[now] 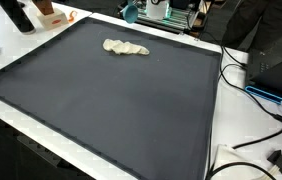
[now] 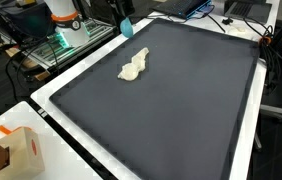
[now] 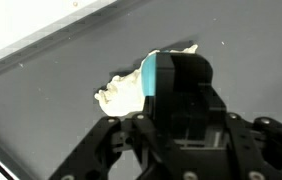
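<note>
containers: 1 orange-white box at table corner (contents not visible) | thing: 1 crumpled cream rag lying free on black mat, far half | tool over mat's far edge, near rag, apart; opening can't tell | cables beside mat

One crumpled white cloth, one dark mat, one white table, one orange-and-white box.
</note>
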Action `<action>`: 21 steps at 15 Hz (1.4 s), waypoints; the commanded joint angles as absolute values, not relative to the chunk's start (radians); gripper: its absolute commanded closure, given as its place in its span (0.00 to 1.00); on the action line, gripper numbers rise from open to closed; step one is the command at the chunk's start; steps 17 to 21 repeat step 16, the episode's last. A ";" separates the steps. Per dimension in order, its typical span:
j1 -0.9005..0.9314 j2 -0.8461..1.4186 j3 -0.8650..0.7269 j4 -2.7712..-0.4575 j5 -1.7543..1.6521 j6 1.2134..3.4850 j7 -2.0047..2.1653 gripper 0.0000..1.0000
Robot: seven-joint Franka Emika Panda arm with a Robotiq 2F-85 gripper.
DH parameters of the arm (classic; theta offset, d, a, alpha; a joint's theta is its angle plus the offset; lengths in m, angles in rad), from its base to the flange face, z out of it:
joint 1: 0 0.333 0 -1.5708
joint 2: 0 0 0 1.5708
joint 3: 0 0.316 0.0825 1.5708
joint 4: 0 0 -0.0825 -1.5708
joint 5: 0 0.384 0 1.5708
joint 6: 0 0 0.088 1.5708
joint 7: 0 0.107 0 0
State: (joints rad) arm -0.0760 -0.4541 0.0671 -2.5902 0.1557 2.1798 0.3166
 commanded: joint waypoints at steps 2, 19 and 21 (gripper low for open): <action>-0.073 -0.508 0.098 -2.545 0.111 2.054 0.392 0.75; -0.062 -0.519 0.117 -2.485 0.112 2.006 0.409 0.50; -0.062 -0.519 0.117 -2.485 0.112 2.006 0.409 0.50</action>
